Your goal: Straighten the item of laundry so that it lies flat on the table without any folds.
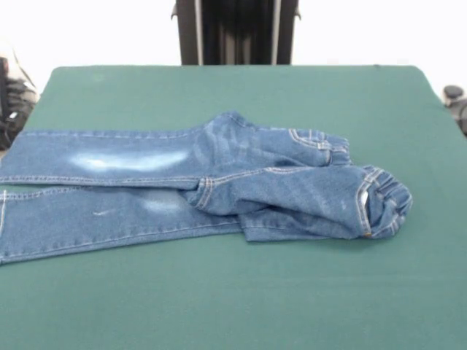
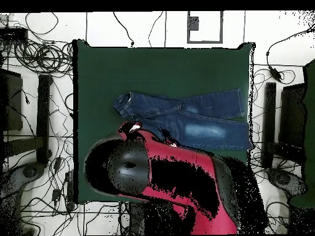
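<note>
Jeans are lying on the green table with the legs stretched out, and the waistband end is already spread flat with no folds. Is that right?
Not quite. The jeans do lie on the green table with the legs stretched out, but the waistband end is not flat: the front view shows the upper part folded over itself and bunched.

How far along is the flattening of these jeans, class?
Done: both legs of the jeans lie stretched out fairly flat on the green table. In hand: nothing visibly; no claw touches them, and the red arm sits at the table's edge. Left: the waistband end is folded over and bunched.
</note>
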Controlling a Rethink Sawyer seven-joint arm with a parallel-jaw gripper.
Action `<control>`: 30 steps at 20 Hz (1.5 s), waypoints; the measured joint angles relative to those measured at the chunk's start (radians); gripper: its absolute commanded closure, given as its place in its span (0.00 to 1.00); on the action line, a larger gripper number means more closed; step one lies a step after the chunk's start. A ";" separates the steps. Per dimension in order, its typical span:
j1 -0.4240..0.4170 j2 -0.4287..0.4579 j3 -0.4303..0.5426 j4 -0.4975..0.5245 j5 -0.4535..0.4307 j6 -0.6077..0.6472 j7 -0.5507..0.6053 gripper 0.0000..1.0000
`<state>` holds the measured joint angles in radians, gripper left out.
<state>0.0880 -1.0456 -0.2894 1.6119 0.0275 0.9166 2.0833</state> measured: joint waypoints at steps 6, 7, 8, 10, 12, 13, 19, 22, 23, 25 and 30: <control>-0.014 0.044 -0.031 -0.001 0.000 -0.057 0.000 0.00; -0.014 0.053 -0.033 -0.001 0.001 -0.071 0.002 0.00; -0.014 0.062 -0.036 -0.002 0.003 -0.085 0.004 0.00; -0.012 0.084 -0.044 -0.003 0.008 -0.118 0.012 0.00; -0.010 0.108 -0.052 -0.006 0.016 -0.149 0.026 0.00; -0.009 0.128 -0.056 -0.008 0.024 -0.170 0.040 0.00; -0.010 0.238 -0.071 -0.013 0.067 -0.276 0.130 0.00; -0.012 0.302 -0.072 -0.013 0.088 -0.351 0.173 0.00; -0.013 0.313 -0.073 -0.014 0.091 -0.364 0.179 0.00; -0.013 0.344 -0.072 -0.014 0.102 -0.401 0.191 0.00; -0.013 0.407 -0.073 -0.014 0.123 -0.461 0.200 0.00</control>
<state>0.0747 -0.6389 -0.3619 1.5982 0.1505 0.4554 2.2837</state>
